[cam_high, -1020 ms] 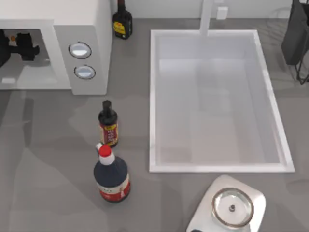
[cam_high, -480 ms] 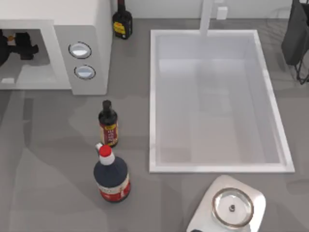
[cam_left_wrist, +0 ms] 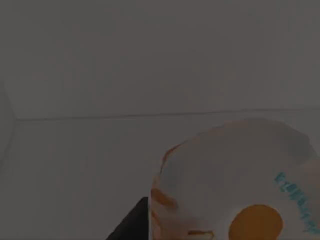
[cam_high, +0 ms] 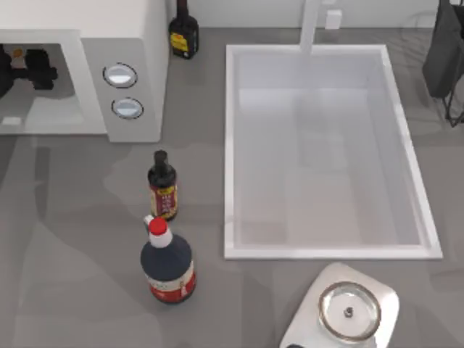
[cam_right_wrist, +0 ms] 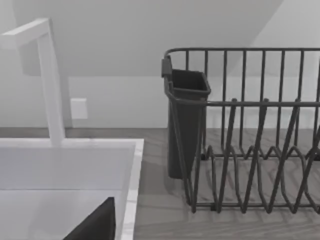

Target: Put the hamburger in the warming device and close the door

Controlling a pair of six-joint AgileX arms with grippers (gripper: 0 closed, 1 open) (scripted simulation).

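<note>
Hamburger inside the open white microwave.

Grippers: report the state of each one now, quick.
Left gripper: inside the microwave, by the hamburger; grip cannot be told.
Right gripper: parked near the dish rack; cannot be told.

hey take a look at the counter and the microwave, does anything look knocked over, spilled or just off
Nothing stands out. The two dark bottles stand upright near the sink, with no spill around them. The left gripper is inside the open microwave, and the hamburger sits on the microwave's floor, as the task wants.
</note>
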